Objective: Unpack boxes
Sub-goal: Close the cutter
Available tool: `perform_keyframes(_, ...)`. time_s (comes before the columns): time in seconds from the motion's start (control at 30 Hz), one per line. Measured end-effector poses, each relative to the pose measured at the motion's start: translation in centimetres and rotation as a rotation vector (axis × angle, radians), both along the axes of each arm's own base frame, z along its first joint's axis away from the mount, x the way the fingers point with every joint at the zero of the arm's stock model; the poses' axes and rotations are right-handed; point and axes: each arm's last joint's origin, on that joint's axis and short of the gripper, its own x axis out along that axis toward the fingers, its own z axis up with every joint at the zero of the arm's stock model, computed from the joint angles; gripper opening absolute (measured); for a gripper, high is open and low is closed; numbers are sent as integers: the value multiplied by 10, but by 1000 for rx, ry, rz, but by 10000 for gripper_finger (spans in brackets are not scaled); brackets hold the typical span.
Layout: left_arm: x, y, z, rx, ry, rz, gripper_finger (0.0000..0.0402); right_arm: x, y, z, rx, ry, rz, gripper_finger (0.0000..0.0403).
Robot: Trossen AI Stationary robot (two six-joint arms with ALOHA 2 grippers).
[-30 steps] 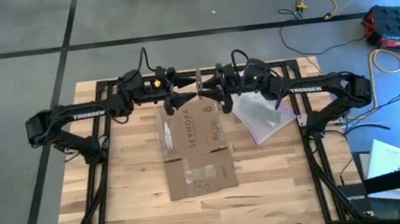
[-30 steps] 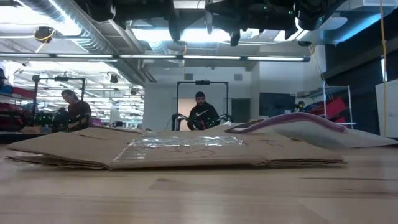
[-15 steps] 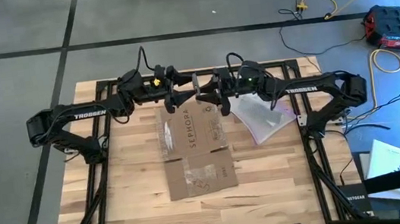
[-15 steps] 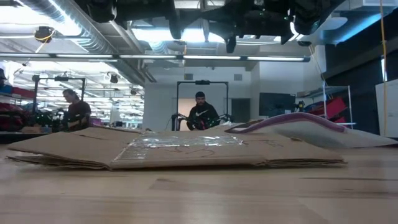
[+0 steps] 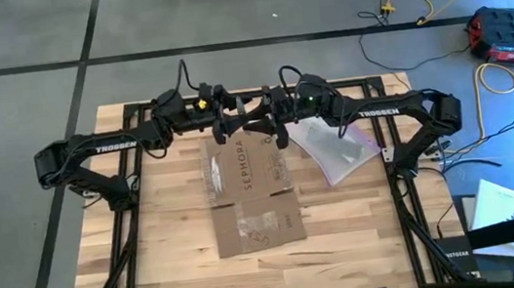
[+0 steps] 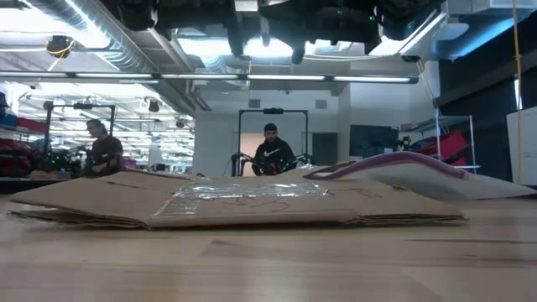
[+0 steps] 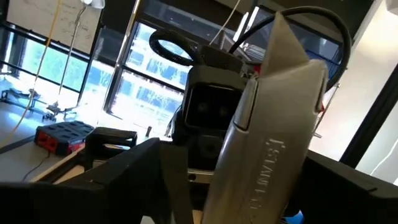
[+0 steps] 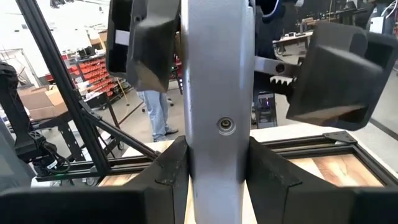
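The box (image 5: pixel 247 180) lies flattened on the table with its SEPHORA lettering up; the low view shows it as a flat cardboard slab (image 6: pixel 235 201). Both arms meet high above its far edge. My right gripper (image 8: pixel 217 165) is shut on a grey knife-like tool (image 8: pixel 217 74), which stands upright between my two grippers (image 5: pixel 235 122). The left gripper stands open, with its fingers (image 8: pixel 146 46) on either side of the tool's free end (image 7: pixel 273 118). My right gripper pinches the grey tool between its two fingers, on the tool's two narrow edges. The fingers come level from the table's right and lie across the tool. The tool is lifted clear, high above the box. My left gripper: one finger stands close against the tool's side, and whether it touches I cannot tell.
A clear plastic bag with a purple edge (image 5: pixel 336 149) lies right of the box, under the right arm. Black frame rails (image 5: pixel 134 179) run along the table's left and right sides. People stand in the room beyond the table (image 6: pixel 273 151).
My right gripper has carried the grey tool toward the table's left, up to my left gripper, so that the tool's free end now stands between the left fingers. The box and the bag have not moved.
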Motion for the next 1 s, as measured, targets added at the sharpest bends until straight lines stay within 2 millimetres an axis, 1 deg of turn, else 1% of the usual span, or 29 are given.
perform_keyframes(0.3, -1, 1, 1, -14, -13, 2, 312, 1, 0, -1, -1, 3, 0, 105)
perform_keyframes(0.37, -1, 1, 1, -10, -13, 2, 305, 1, 0, -2, 0, 5, 0, 105)
perform_keyframes(0.4, -1, 1, 1, -6, -12, 3, 295, 1, 0, -1, 0, 5, 0, 105)
perform_keyframes(0.47, -1, 1, 1, 3, -7, 4, 261, 1, 0, -1, 1, 5, -1, 105)
perform_keyframes(0.63, -1, 1, 0, 21, 5, 7, 148, 1, -1, -2, 9, 13, -6, 105)
perform_keyframes(0.67, -1, 1, 0, 39, 6, 9, 131, 1, -1, -3, 22, 19, -5, 105)
perform_keyframes(0.7, -1, 2, 0, 49, 6, 12, 126, 1, 0, -3, 29, 21, -5, 105)
perform_keyframes(1.0, -1, 1, 0, 62, 4, 4, 126, 1, 0, -3, 17, 20, -3, 105)
